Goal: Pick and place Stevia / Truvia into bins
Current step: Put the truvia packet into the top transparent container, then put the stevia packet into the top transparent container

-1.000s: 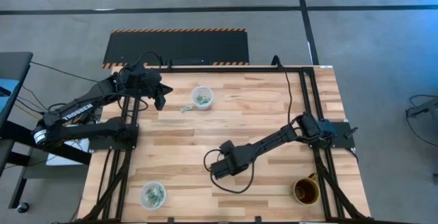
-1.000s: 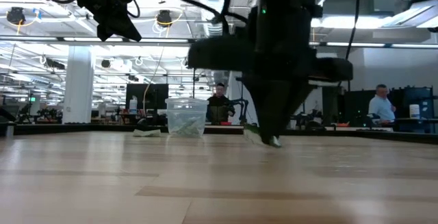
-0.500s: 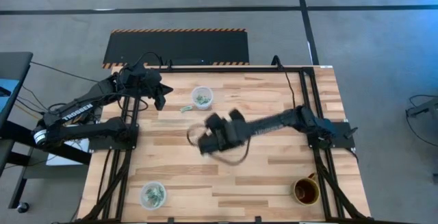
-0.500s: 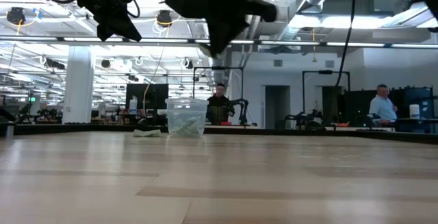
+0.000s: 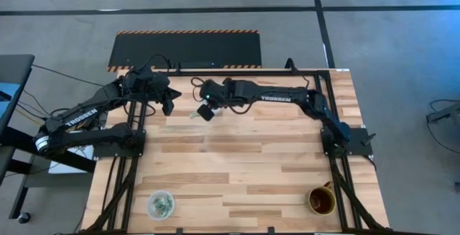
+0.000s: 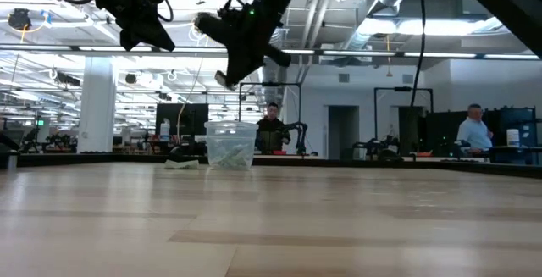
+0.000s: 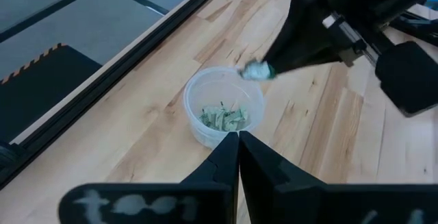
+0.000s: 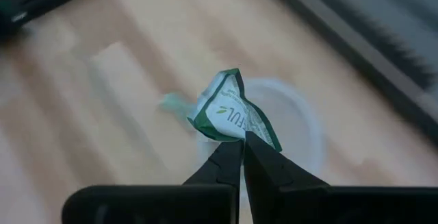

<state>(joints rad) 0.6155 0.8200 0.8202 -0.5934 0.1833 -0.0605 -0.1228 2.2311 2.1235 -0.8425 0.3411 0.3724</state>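
In the high view the right gripper (image 5: 206, 111) hangs over the far-left part of the table (image 5: 287, 163), just above the far bin, a clear cup that its arm hides here, likely so the packet can fall straight in. The left gripper (image 5: 167, 104) waits just beside that spot. Counted here: one near cup (image 5: 160, 205) with packets inside at the near-left corner, one loose packet (image 5: 192, 114) on the wood by the right gripper, and one brown mug (image 5: 320, 201) at the near right. In the low view the far cup (image 6: 230, 145) stands upright with the right gripper (image 6: 225, 77) raised directly over it, a pale scrap at its tip; two people (image 6: 272, 130) stand in the room behind. In the left wrist view the left arm's fingers are pressed together on nothing, and the far cup (image 7: 224, 105) holds a small heap of green packets, too tangled to count. In the right wrist view the fingers are clamped on one crumpled green-and-white Stevia packet (image 8: 230, 112), with the blurred cup (image 8: 284, 125) right beneath it.
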